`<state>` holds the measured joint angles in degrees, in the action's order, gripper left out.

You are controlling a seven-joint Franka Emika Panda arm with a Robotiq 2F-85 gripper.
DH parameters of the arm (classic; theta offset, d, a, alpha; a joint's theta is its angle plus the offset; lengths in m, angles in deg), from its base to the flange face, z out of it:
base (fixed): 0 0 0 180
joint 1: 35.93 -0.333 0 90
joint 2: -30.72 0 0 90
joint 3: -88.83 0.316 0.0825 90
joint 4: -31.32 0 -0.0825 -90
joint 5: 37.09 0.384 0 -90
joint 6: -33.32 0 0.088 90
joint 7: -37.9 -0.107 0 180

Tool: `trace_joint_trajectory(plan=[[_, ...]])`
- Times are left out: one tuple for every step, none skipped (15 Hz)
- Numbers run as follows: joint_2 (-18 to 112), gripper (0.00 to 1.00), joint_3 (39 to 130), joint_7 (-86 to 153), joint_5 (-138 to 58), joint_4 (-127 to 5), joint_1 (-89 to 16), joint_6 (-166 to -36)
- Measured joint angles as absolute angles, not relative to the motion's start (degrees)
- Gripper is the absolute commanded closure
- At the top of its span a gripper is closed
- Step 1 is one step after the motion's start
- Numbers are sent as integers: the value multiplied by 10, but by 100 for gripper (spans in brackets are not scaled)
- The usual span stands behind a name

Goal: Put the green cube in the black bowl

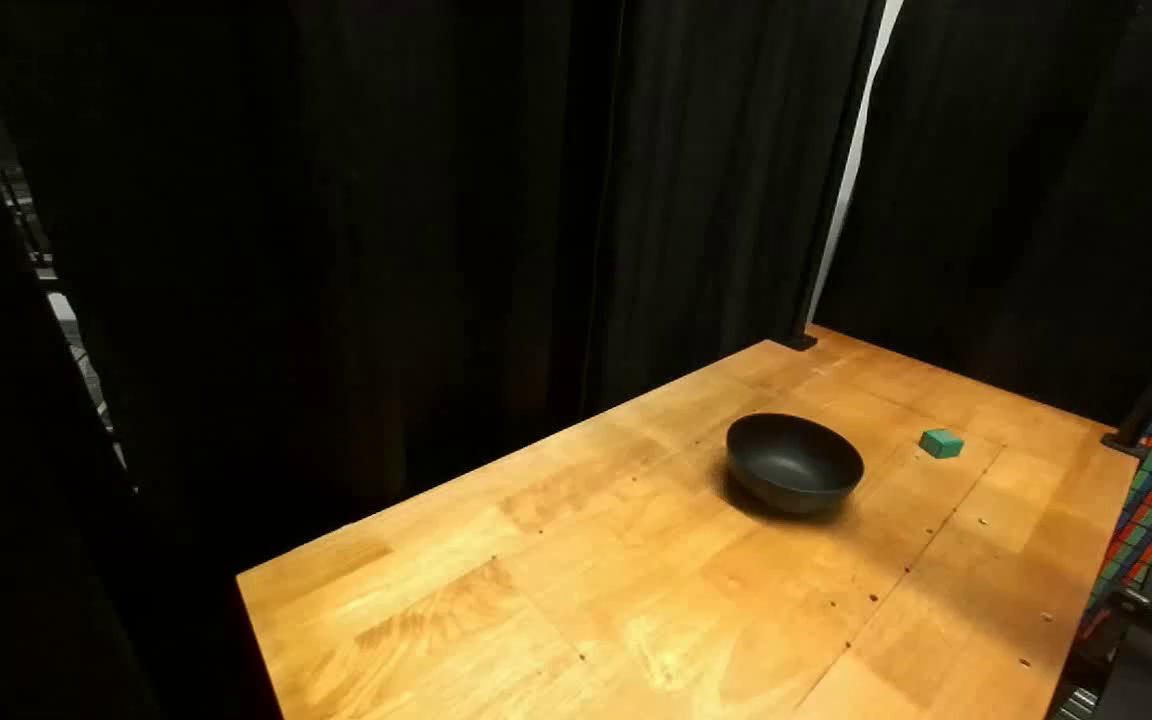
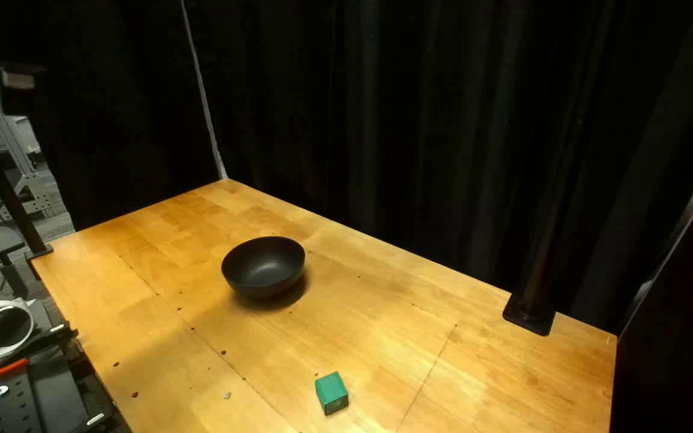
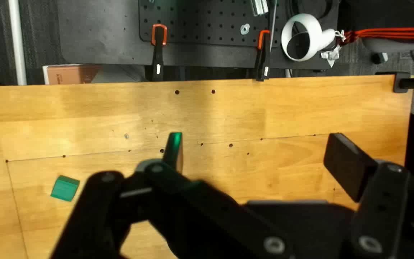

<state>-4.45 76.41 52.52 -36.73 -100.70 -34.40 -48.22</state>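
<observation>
The small green cube sits on the wooden table in both exterior views (image 1: 941,443) (image 2: 331,393). It also shows in the wrist view (image 3: 65,188), left of my gripper's left finger. The round black bowl stands upright on the table in both exterior views (image 1: 794,465) (image 2: 264,267), a short way from the cube and apart from it. No content shows in the bowl. The bowl does not show in the wrist view. My gripper (image 3: 257,151) is wide open with only table seen between its fingers. The gripper is out of view in the first exterior view, but shows at the top-left edge of the second.
The wooden table (image 1: 556,600) has black curtains (image 1: 456,200) along its far sides. A black post base (image 2: 529,314) is fixed at a table edge. Two orange-black clamps (image 3: 157,54) (image 3: 262,57) and a white ring-shaped controller (image 3: 302,37) lie beyond one edge.
</observation>
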Motion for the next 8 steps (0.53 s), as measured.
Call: trace_joint_trajectory(plan=[[-45, 0, 764, 525, -367, -1005, -344, -482], [-46, 0, 764, 525, -367, -1003, -344, -482], [-47, 0, 764, 525, -367, -1003, -344, -482], [-48, 0, 764, 525, -367, -1003, -344, -482], [-48, 0, 764, 525, -367, -1003, -344, -482], [-48, 0, 764, 525, -367, -1003, -344, -482], [-47, 0, 764, 525, -367, -1003, -344, -482], [-46, 0, 764, 524, -367, -1006, -343, -484]])
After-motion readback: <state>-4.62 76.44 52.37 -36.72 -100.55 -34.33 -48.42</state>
